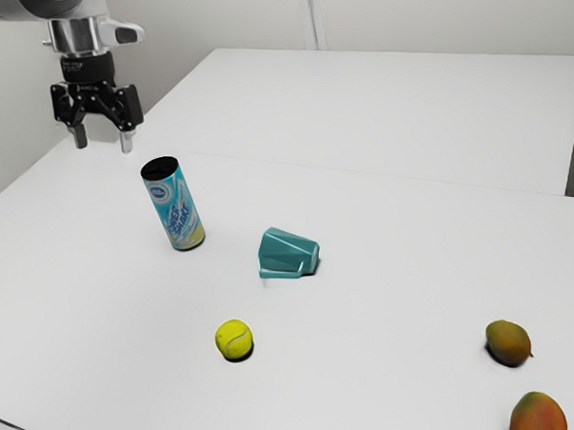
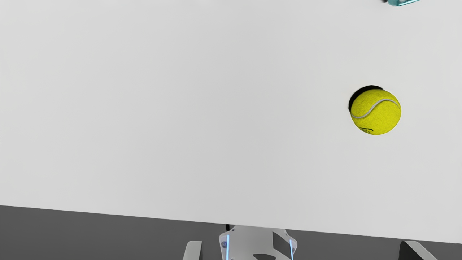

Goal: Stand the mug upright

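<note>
Mug (image 1: 288, 254) observed on its side near the can (image 1: 176, 205); righting yet to be achieved. Gripper (image 1: 103, 148) seen wide open, nothing held, apart from the can.

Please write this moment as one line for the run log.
gripper: open, empty | mug: on its side, untouched | task: mug not upright

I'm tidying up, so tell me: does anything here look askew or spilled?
The teal mug lies on its side near the blue can, odd because mugs normally stand upright. I see no spill.
</note>
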Robot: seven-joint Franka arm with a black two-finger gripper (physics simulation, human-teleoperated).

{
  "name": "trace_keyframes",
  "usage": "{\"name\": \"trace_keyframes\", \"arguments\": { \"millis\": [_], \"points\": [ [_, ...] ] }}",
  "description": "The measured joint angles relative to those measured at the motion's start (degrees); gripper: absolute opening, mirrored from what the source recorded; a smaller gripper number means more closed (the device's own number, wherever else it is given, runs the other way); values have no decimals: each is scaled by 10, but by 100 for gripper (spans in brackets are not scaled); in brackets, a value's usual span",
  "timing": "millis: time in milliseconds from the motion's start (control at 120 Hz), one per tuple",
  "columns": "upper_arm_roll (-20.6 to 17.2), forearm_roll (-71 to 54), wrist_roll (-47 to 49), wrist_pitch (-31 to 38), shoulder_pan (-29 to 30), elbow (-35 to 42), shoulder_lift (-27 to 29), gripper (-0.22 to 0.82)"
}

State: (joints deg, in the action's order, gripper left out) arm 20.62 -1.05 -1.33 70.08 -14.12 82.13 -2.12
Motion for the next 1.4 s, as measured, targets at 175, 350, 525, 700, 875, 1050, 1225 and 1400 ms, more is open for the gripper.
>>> {"name": "trace_keyframes", "arguments": {
  "millis": [175, 350, 525, 700, 875, 1050, 1225, 1400],
  "points": [
    [0, 37, 4, 90, -7, -11, -42, 59],
    [-91, 231, -33, 262, 77, 119, -76, 59],
    [-97, 441, -97, 381, 86, 189, -106, 59],
    [-97, 543, -188, 470, 96, 248, -131, 59],
    [-97, 618, -291, 539, 95, 275, -152, 59],
    [-97, 668, -375, 578, 95, 290, -170, 59],
    [-97, 706, -437, 594, 92, 295, -192, 59],
    [-97, 748, -483, 598, 85, 318, -194, 59]
  ]
}}
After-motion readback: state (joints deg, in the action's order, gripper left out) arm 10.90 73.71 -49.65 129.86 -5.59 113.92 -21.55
